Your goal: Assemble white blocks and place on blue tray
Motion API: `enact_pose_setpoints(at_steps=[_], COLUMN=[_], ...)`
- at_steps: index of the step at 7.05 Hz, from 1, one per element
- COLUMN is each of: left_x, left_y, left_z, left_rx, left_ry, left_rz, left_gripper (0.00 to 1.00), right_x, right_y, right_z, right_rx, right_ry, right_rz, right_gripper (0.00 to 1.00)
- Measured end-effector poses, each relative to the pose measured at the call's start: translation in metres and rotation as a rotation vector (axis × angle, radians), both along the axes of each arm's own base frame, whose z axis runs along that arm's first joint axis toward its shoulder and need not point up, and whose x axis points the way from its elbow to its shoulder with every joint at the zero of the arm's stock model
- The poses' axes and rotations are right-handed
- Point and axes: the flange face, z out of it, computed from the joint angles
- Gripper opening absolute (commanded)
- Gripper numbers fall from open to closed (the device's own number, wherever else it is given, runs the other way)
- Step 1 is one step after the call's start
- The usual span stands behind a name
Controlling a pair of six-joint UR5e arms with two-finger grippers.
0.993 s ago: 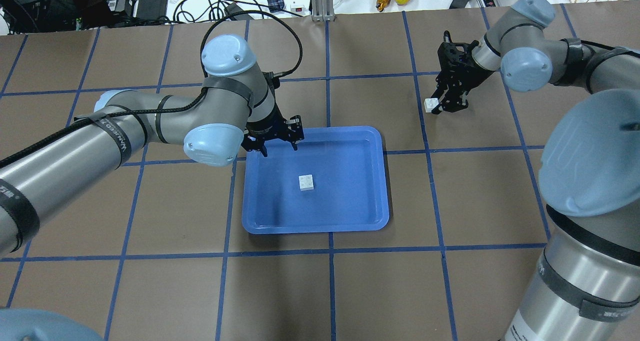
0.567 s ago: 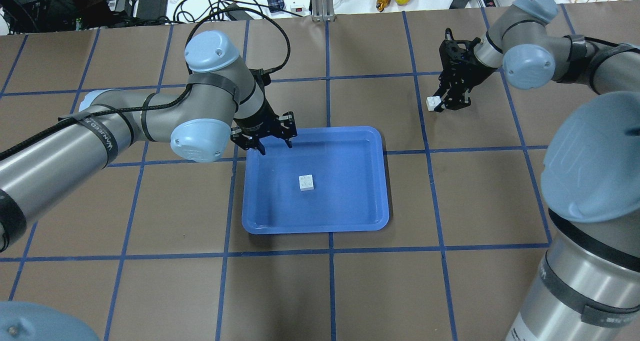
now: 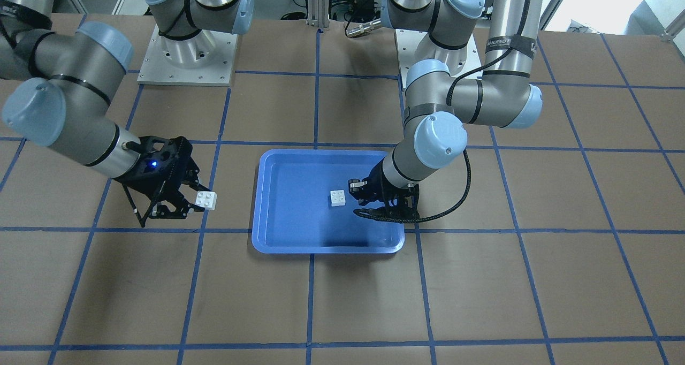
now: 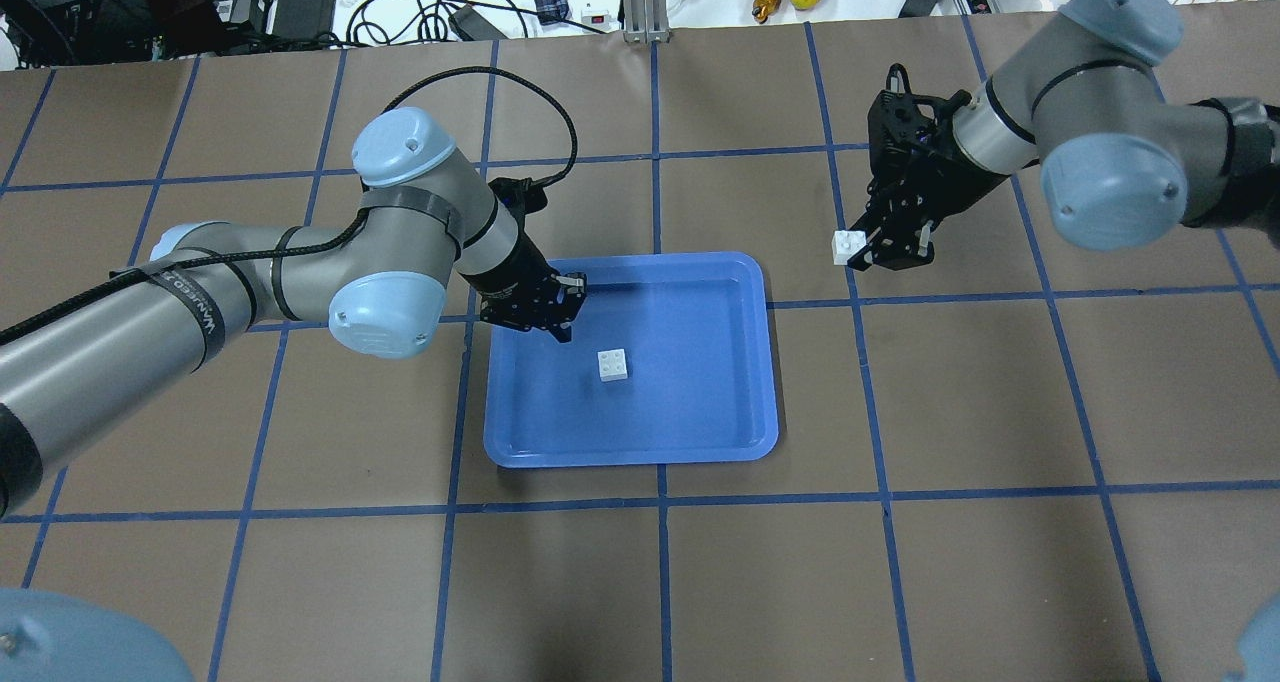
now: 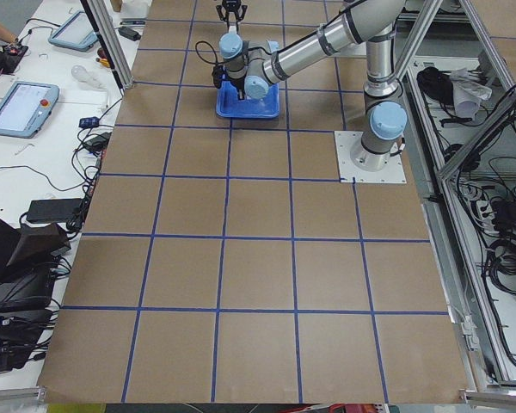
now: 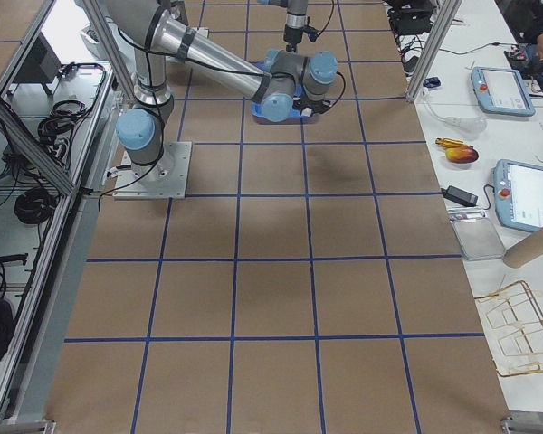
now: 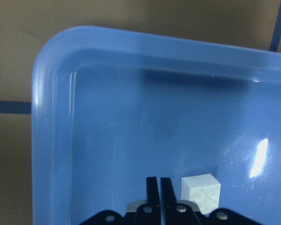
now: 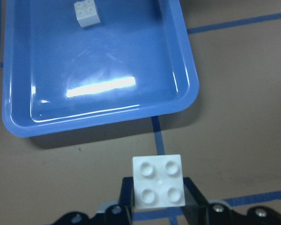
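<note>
Facing view: the right gripper (image 3: 192,200) pinches the held white block (image 3: 206,199) by its sides at the fingertips, studs up, over the table (image 3: 160,279) and well apart from the blue tray (image 3: 262,204). That grip probably leaves the underside free to press onto a mate. The loose white block (image 3: 337,198) sits studs up near the middle of the tray floor, with the left gripper (image 3: 361,210) just beside it.
Overhead view: the left gripper (image 4: 564,332) reaches into the tray's far-left part, its tip near the loose white block (image 4: 613,364) but apart from it. The held white block (image 4: 846,247) hangs beyond the tray's right rim (image 4: 770,362).
Left-end view: the near arm covers much of the blue tray (image 5: 269,110), and the blocks are too small to make out.
Right-end view: the arms hide nearly all of the tray, so nothing more can be judged.
Left wrist view: the two fingers (image 7: 152,187) are pressed together with nothing between them, and the loose white block (image 7: 201,192) lies just to their right. A closed tip seems better suited to nudging or bracing the block than to picking it up.
Right wrist view: the jaws are clamped on two sides of the held white block (image 8: 158,180), with the tray (image 8: 107,108) ahead.
Change: a moment ago the left fingers were spread wide over the tray's far-left rim; they have since closed and moved in toward the loose block. The right gripper has carried its block closer to the tray. The loose block has not moved.
</note>
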Motion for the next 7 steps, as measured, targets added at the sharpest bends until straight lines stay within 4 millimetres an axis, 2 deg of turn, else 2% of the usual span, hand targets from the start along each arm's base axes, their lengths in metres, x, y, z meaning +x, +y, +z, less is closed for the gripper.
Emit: enact_pose_setpoints(at_steps=[1,3,5,7], left_x=[0.0,-0.001,-0.003,-0.005], left_y=[0.005,0.009,0.009,0.01], left_z=[-0.006,-0.016,-0.021,-0.025], left_rx=[0.007,0.009,0.019,0.03], left_ry=[0.011,0.033,0.056,0.067], left_rz=[-0.008,-0.009,-0.004,-0.003], left_gripper=[0.07,0.07,0.07,0.07], right_x=[0.018,0.054,0.089,0.128], right_y=[0.02,0.041,0.046,0.039], right_z=[-0.009,-0.024,-0.038,-0.073], right_rx=[-0.053,-0.076,-0.1,-0.133], right_ry=[-0.014,-0.021,-0.024,-0.029], right_rz=[0.005,0.038,0.101,0.132], right_gripper=[0.0,0.0,0.0,0.0])
